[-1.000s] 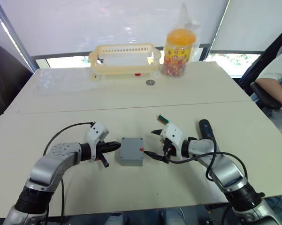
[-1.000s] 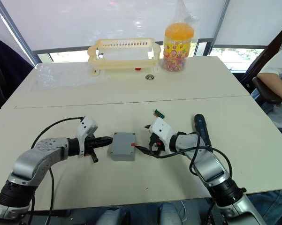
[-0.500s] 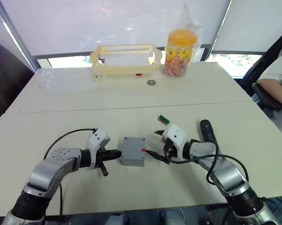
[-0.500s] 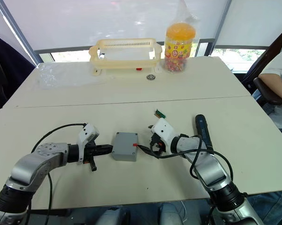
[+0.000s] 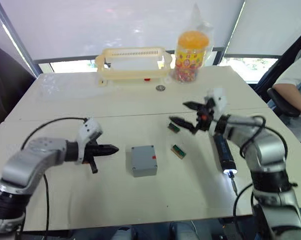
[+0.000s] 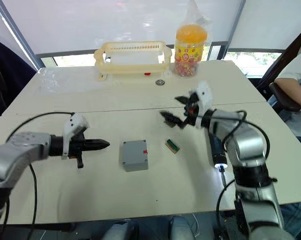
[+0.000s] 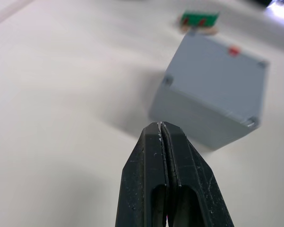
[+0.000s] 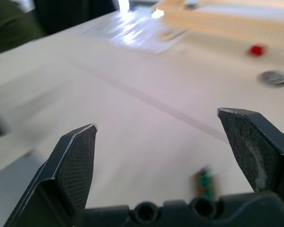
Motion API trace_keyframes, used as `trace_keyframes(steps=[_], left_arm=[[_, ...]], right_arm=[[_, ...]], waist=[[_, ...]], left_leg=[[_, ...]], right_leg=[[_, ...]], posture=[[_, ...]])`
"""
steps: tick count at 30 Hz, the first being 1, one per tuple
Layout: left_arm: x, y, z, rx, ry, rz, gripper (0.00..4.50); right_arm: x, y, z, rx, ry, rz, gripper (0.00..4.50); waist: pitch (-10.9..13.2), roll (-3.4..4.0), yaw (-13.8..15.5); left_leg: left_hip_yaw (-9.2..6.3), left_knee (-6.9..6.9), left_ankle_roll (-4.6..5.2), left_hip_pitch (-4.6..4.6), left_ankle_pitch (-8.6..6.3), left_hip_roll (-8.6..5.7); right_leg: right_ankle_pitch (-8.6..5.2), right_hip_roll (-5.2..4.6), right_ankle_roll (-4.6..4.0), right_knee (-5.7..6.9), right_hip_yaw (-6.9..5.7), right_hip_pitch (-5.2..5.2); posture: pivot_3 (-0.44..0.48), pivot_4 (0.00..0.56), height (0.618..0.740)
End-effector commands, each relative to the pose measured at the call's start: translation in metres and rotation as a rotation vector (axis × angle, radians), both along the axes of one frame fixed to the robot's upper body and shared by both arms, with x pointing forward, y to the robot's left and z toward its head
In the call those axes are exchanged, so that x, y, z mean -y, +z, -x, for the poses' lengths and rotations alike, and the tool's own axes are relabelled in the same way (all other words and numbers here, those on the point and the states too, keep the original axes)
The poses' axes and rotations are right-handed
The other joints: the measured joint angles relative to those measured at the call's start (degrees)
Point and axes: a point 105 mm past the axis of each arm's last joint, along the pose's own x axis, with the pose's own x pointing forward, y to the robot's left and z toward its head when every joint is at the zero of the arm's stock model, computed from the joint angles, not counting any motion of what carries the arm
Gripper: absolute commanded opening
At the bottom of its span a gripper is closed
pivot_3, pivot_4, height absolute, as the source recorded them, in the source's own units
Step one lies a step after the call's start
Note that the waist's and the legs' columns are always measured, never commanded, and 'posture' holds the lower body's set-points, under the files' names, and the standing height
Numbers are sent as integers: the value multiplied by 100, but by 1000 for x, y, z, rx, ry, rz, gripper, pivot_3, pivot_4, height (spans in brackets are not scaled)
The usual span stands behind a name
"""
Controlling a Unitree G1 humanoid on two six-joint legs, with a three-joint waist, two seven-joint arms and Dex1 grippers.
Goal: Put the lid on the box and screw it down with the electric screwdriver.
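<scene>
The box [image 6: 134, 154] sits with its lid seemingly on, just ahead of the pinched-shut, empty left gripper [image 6: 103, 144]. The electric screwdriver [image 6: 216, 150] (tip lit) lies beneath the right forearm; the wide-open, empty right gripper [image 6: 174, 109] is near the small green circuit boards, and grasping one comes next.

The table [image 6: 90, 200] carries the box [image 6: 134, 154], electric screwdriver [image 6: 216, 151], basket [image 6: 132, 59] and jar [image 6: 190, 44].

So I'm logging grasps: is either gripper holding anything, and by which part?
Nothing is held. The left gripper is shut on nothing, short of the box; the right gripper hangs open.
</scene>
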Motion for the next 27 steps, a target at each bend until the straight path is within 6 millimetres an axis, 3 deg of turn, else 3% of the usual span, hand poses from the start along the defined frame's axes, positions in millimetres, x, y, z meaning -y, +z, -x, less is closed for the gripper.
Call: trace_keyframes(steps=[1, 9, 20, 23, 25, 27], left_arm=[[3, 24, 1, 68, -54, -14, 0], [13, 54, -12, 161, 9, -7, 0], [21, 37, -2, 135, 0, -9, 0], [21, 35, -2, 130, 1, -6, 0], [20, 33, -2, 125, 4, -7, 0], [20, 32, -2, 122, 8, -6, 0]], right_arm=[[7, -18, -27, -52, -84, 22, 4466], [-11, -48, -52, -111, -43, 70, 4466], [-22, -65, -58, -38, -28, 152, 4466], [-24, -66, -59, -38, -24, 148, 3680], [-26, -67, -59, -43, -21, 149, 2707], [-27, -68, -60, -46, -18, 148, 2707]], waist=[[1, 0, -1], [2, 1, -38], [2, 1, -153], [2, 1, -165], [2, 1, -169], [2, 1, -171]], left_leg=[[2, -1, 0, -1, 0, -1], [0, -4, -12, -11, 7, -9], [-4, -5, -31, -12, 18, -8], [-4, -5, -30, -12, 17, -9], [-4, -5, -31, -12, 18, -8], [-4, -5, -31, -12, 18, -8]], right_leg=[[0, -1, 0, 0, 0, -1], [3, 0, -1, 10, 4, -23], [3, 1, -1, 20, 7, -27], [3, 1, -1, 22, 7, -28], [3, 1, -1, 22, 8, -29], [3, 2, -1, 23, 7, -29]], posture=[[0, 150, 740], [0, 150, 740], [0, 150, 740], [0, 150, 740], [0, 150, 740], [0, 150, 740]])
